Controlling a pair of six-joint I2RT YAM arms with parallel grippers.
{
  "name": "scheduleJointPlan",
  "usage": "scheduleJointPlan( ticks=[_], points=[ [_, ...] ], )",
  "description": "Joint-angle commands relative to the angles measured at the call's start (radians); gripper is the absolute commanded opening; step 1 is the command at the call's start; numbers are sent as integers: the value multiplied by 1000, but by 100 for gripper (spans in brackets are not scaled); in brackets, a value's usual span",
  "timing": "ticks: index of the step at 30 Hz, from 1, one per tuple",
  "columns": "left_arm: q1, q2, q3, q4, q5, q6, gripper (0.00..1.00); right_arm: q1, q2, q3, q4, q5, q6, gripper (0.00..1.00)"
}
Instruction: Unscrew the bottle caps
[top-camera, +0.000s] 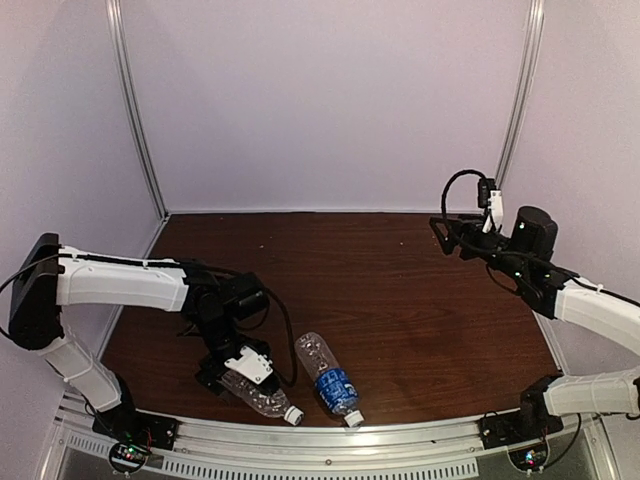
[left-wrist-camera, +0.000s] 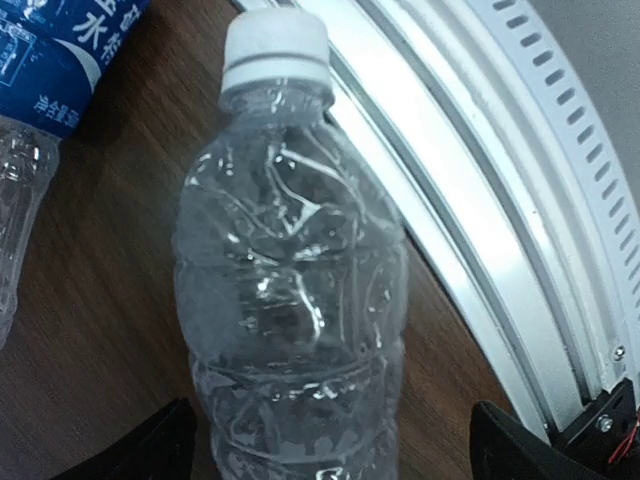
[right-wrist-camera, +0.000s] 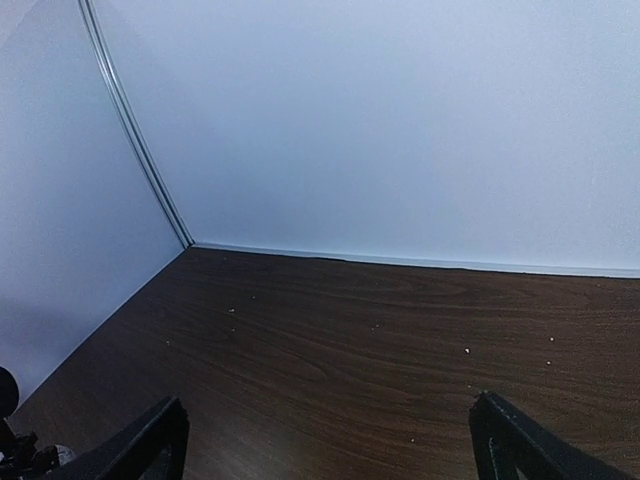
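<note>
The unlabelled clear crinkled bottle (top-camera: 262, 398) lies on the table near the front edge, its white cap (top-camera: 294, 415) pointing front right. In the left wrist view the bottle (left-wrist-camera: 290, 300) fills the middle, with its cap (left-wrist-camera: 275, 50) at the top. My left gripper (top-camera: 232, 382) is open, its jaws standing apart on either side of the bottle's lower body without touching it (left-wrist-camera: 335, 455). The blue-labelled bottle (top-camera: 328, 378) lies just to the right, its cap (top-camera: 354, 419) toward the front; its label shows in the left wrist view (left-wrist-camera: 50, 60). My right gripper (top-camera: 445, 232) is open and empty, raised at the back right (right-wrist-camera: 330, 450).
A white metal rail (top-camera: 330, 440) runs along the table's front edge, close beside the unlabelled bottle's cap and also visible in the left wrist view (left-wrist-camera: 470, 230). The brown wooden table (right-wrist-camera: 380, 340) is enclosed by pale walls at the back and sides.
</note>
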Motion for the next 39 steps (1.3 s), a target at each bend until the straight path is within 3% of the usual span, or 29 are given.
scheduleJointPlan(
  ticks=[1, 6, 14, 21, 28, 35, 39],
  points=[
    [-20, 9, -52, 241, -162, -68, 97, 18, 20, 0, 18, 30, 12, 100],
    [-20, 14, -90, 307, -155, -67, 97, 35, 44, 2, 32, 34, 16, 100],
    [-20, 14, -118, 349, -166, -86, 89, 50, 78, 0, 64, 38, 29, 100],
    [-20, 25, -75, 354, -154, -141, 73, 67, 90, 31, 32, 39, 42, 100],
    [-14, 11, -14, 325, -138, -228, 51, 84, 87, 91, -24, 43, 104, 100],
    [20, -58, -5, 276, -117, -240, 47, 145, 105, 152, -76, 26, 155, 100],
    [121, -111, 93, 256, -48, -293, 47, 212, 160, 221, -146, 28, 206, 98]
  ],
)
